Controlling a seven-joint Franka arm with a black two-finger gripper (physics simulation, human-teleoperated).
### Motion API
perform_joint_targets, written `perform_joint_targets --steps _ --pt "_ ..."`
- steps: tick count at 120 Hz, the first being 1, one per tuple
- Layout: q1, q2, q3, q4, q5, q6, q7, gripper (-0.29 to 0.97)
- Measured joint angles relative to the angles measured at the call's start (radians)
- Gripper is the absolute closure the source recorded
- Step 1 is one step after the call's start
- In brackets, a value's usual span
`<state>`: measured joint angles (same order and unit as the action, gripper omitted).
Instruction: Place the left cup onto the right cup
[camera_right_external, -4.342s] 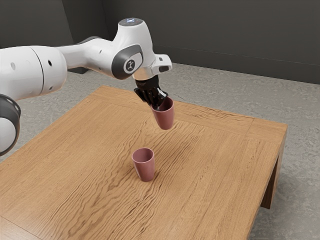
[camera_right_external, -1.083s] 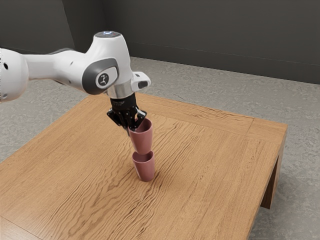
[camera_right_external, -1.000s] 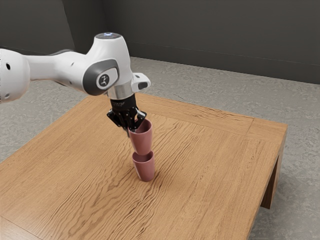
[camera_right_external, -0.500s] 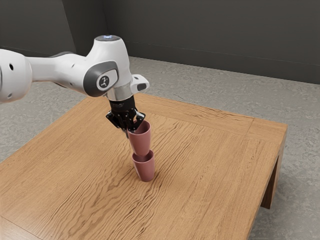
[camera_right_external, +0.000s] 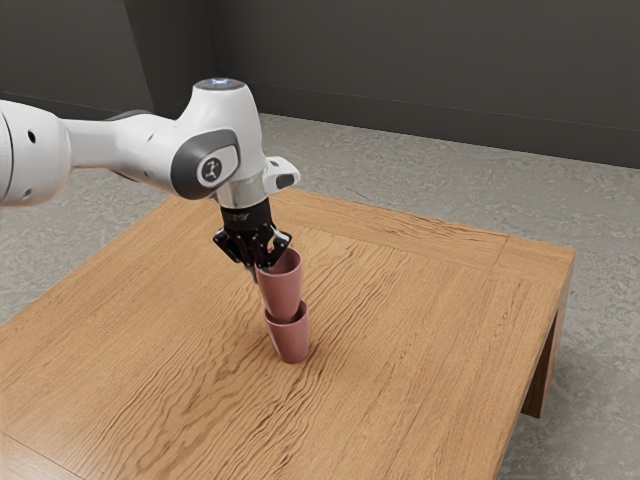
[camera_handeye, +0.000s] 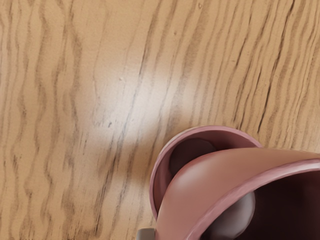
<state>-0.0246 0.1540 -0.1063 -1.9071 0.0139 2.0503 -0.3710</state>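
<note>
Oblique exterior, close downward wrist; both show cups (camera_right_external: 285, 312).

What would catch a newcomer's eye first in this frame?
The black two-finger gripper, mid-table, pinches the rim of a dusty-pink tapered cup, whose base dips, tilted, into the mouth of a matching pink cup standing on the light wooden table. The white arm reaches in from the exterior view's left.

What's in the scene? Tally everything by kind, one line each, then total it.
Light brown rectangular wooden table: 1
Black two-finger tool: 1
Matte pink tapered cups: 2, the upper cup tilted and gripped at its rim by the tool, its base inside the lower cup, which stands on the table
Total: 4
</note>
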Motion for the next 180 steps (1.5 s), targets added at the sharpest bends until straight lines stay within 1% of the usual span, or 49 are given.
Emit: perform_joint_targets --steps 56,138,140,163,171,180 --pt "0.005 0.005 0.001 -0.007 0.0 0.0 -0.003 0.78" --pt "0.004 0.048 0.0 -0.007 -0.001 0.008 -0.008 0.78" --pt "0.004 0.048 0.0 -0.007 -0.001 0.009 -0.008 0.77" --pt "0.004 0.055 0.0 -0.006 -0.009 0.013 0.001 0.36" --pt "0.003 0.055 0.0 -0.006 -0.01 0.014 0.003 0.26" --pt "0.004 0.055 0.0 -0.006 -0.01 0.014 0.005 0.18"
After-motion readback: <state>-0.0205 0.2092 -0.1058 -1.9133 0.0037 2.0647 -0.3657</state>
